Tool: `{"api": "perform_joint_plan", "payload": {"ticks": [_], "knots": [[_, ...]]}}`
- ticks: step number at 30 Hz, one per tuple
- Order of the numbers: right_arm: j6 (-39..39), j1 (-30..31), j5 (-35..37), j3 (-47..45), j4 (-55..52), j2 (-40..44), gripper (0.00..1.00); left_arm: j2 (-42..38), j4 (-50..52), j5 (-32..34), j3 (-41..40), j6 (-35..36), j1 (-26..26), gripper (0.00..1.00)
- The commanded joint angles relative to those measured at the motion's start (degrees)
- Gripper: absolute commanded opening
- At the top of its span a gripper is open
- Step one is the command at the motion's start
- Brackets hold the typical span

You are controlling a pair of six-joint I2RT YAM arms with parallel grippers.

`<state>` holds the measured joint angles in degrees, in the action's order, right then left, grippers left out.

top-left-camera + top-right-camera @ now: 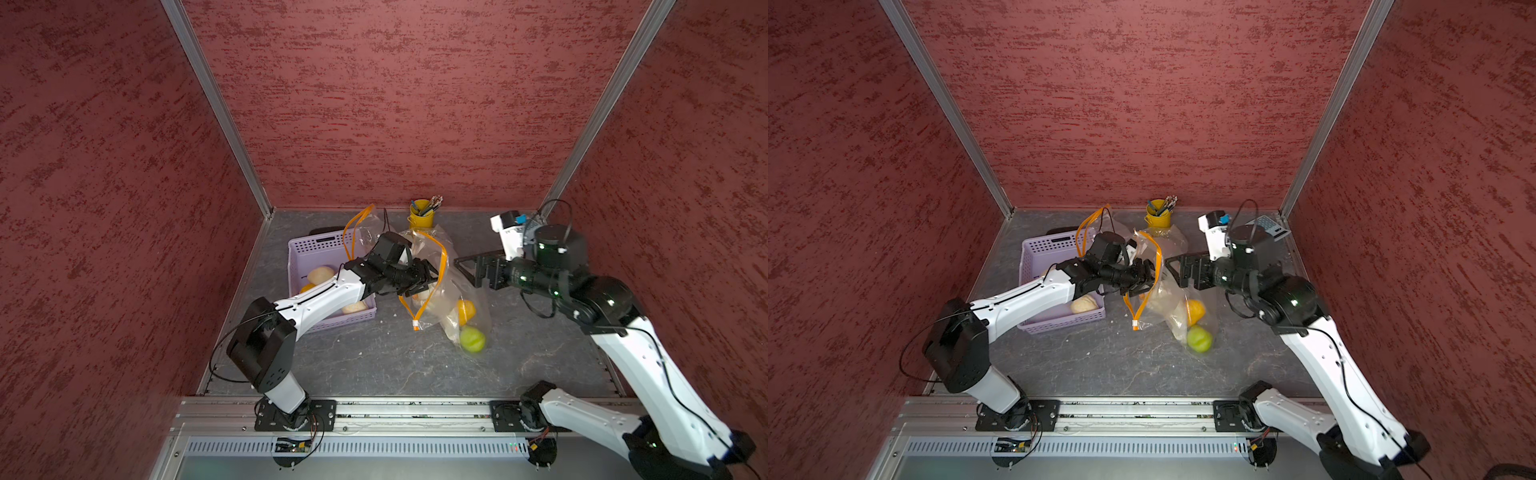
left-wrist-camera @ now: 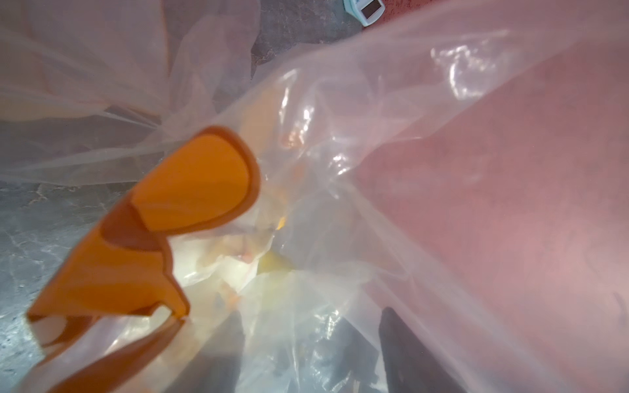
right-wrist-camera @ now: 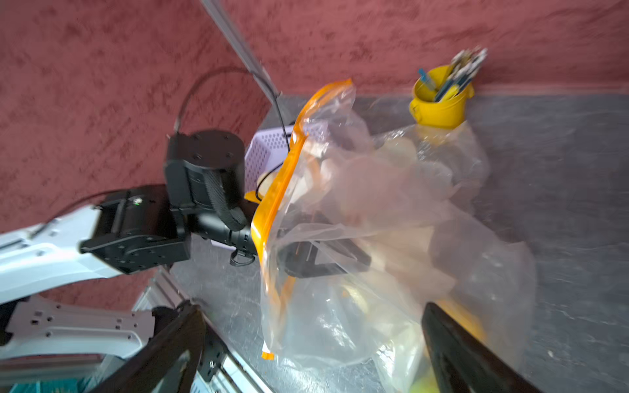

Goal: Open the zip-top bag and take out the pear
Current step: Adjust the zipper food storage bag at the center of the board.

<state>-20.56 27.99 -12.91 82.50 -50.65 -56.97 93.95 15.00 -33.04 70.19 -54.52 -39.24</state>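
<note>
The clear zip-top bag (image 1: 432, 245) (image 1: 1167, 245) stands crumpled mid-table, its orange zip strip (image 1: 444, 259) (image 3: 275, 190) gaping open. Low in the bag lie a green fruit (image 1: 472, 339) (image 1: 1200, 338), apparently the pear, and a yellow-orange fruit (image 1: 466, 311). My left gripper (image 1: 432, 279) (image 1: 1150, 276) reaches in through the bag's mouth. Its fingers stand apart behind the film (image 2: 313, 347), and I see nothing gripped between them. My right gripper (image 1: 464, 271) (image 3: 313, 343) is wide open just right of the bag, with the film in front of its fingers.
A lilac basket (image 1: 307, 249) with pale buns sits at the left under my left arm. A second clear bag (image 1: 365, 237) with an orange strip rises behind it. A yellow cup of pens (image 1: 422, 216) stands at the back wall, and a white device (image 1: 505, 228) at back right.
</note>
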Motion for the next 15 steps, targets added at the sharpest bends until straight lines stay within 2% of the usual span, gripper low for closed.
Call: {"api": "perform_joint_plan", "payload": {"ticks": [1, 2, 4, 6, 9, 11, 15], "knots": [[-6.5, -4.2, 8.3, 2.8, -7.7, 1.5, 0.99, 1.2, 1.3, -5.0, 3.3, 3.1, -0.2, 0.63], [-8.6, -6.3, 11.5, 2.1, -10.6, 0.8, 0.99, 1.6, 2.0, -5.4, 3.9, 3.8, -0.2, 0.62], [-11.1, -9.7, 12.9, -3.3, -12.0, -0.4, 0.99, 1.9, 3.3, -5.5, 3.9, 5.0, -0.1, 0.6], [-14.1, -14.0, 8.9, -13.5, -8.7, -1.4, 0.99, 2.1, 3.1, -6.4, 2.8, 5.5, 0.1, 0.59], [-18.9, -17.6, 2.8, -28.9, 2.0, -0.4, 0.99, 3.1, 4.1, -6.9, 2.2, 7.0, 0.4, 0.55], [-20.6, -19.8, -0.7, -35.5, 7.5, -0.1, 0.98, 3.3, 3.7, -7.7, 1.0, 6.8, 0.6, 0.55], [-21.8, -21.7, -4.2, -42.8, 16.4, -0.7, 0.99, 2.6, 2.7, -7.7, -1.8, 7.0, 1.0, 0.53]]}}
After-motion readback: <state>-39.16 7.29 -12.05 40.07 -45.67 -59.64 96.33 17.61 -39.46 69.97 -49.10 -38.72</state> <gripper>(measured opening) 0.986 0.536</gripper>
